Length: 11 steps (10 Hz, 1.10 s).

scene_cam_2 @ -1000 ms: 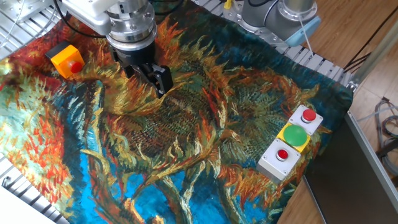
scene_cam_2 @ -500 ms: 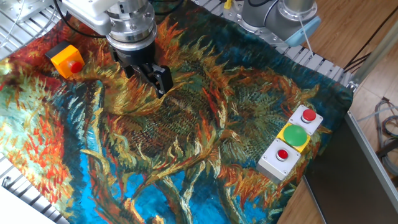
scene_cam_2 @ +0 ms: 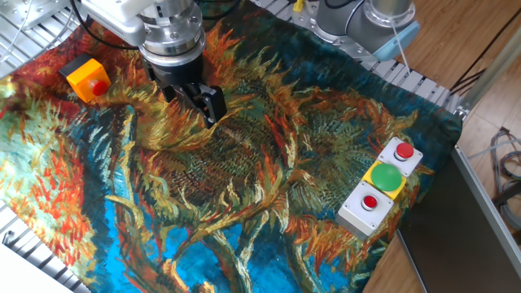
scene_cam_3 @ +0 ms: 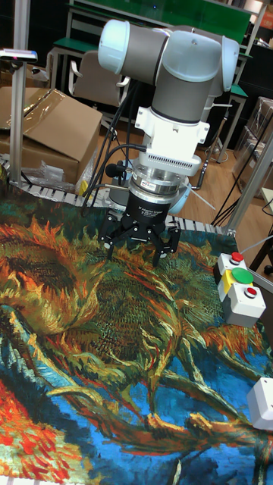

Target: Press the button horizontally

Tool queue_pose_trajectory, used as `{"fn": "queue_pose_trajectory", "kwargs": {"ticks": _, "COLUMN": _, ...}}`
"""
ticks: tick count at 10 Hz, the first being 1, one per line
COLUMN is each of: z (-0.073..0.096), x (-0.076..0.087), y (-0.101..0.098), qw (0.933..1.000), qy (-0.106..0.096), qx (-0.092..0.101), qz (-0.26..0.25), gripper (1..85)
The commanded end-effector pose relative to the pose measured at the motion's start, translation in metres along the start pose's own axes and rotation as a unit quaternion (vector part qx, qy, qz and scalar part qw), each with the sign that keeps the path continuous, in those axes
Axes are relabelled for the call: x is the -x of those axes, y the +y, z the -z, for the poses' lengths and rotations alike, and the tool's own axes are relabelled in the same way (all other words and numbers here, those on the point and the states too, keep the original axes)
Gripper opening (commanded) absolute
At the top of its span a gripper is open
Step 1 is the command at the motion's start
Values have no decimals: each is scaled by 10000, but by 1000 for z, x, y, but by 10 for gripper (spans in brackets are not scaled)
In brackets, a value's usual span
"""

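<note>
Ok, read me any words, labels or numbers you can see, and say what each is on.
None can be quoted.
The small white marking on the black body of the gripper: too blurred to read.
The orange-yellow box holding the button: no lettering shows.
The grey and yellow button boxes: no lettering shows.

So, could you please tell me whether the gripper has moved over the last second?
No. In the fixed view the gripper is at the same spot above the cloth, just as far from the orange box as in both earlier pictures.
</note>
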<state>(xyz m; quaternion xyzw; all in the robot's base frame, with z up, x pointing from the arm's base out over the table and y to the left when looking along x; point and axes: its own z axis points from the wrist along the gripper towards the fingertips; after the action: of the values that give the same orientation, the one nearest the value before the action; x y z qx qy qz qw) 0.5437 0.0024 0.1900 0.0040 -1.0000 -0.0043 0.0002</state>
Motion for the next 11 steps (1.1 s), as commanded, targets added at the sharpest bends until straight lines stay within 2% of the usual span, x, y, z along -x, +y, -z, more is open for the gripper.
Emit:
{"fn": "queue_pose_trajectory", "kwargs": {"ticks": 1, "z": 7, "x": 57, "y": 16, "qw": 9934, "qy": -1115, "qx": 257, "qz": 126, "gripper": 840}}
{"fn": "queue_pose_trajectory", "kwargs": {"ticks": 2, "z": 6, "x": 55, "y": 15, "qw": 9938, "qy": -1076, "qx": 242, "qz": 128, "gripper": 13}}
{"fn": "queue_pose_trajectory", "kwargs": {"ticks": 5, "z": 5, "x": 50, "y": 13, "qw": 9949, "qy": -976, "qx": 197, "qz": 157, "gripper": 13}}
{"fn": "queue_pose_trajectory", "kwargs": {"ticks": 9, "z": 5, "x": 47, "y": 17, "qw": 9953, "qy": -917, "qx": 267, "qz": 152, "gripper": 13}}
{"fn": "queue_pose_trajectory", "kwargs": {"ticks": 11, "z": 4, "x": 43, "y": 12, "qw": 9960, "qy": -831, "qx": 161, "qz": 269, "gripper": 13}}
